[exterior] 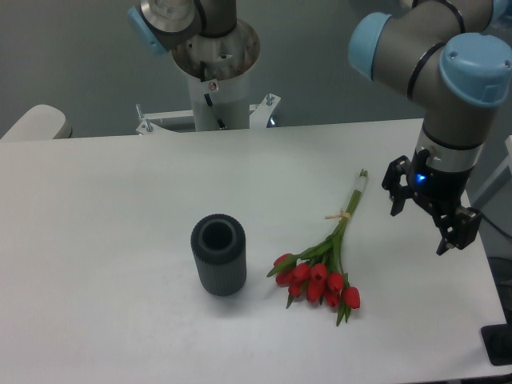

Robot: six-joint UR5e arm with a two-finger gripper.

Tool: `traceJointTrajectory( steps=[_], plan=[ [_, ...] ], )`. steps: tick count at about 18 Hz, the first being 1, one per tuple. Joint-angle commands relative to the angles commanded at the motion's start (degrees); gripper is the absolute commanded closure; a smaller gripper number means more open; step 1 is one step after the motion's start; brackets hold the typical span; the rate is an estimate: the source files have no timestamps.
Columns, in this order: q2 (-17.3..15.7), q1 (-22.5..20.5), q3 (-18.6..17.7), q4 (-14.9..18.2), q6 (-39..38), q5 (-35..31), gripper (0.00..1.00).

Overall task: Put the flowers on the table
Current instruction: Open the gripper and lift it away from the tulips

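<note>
The flowers (320, 278), a small bunch of red tulips with green leaves, lie flat on the white table (104, 200) right of centre. Their thin tied stems (350, 204) point up and to the right. My gripper (420, 228) hangs to the right of the stems, clear of them, well above the table. Its two dark fingers are spread apart and hold nothing.
A dark grey ribbed cylindrical vase (218, 254) stands upright left of the flowers, its mouth open. The arm's white base column (216, 80) stands behind the table's far edge. The table's right edge lies just past the gripper.
</note>
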State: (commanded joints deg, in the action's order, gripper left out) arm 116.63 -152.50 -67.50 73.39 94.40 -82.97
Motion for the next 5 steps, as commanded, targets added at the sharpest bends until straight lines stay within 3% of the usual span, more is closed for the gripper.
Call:
traceJointTrajectory(
  steps=[5],
  plan=[
    [0.09, 0.45, -0.09, -0.09, -0.09, -0.26, 0.00]
  ],
)
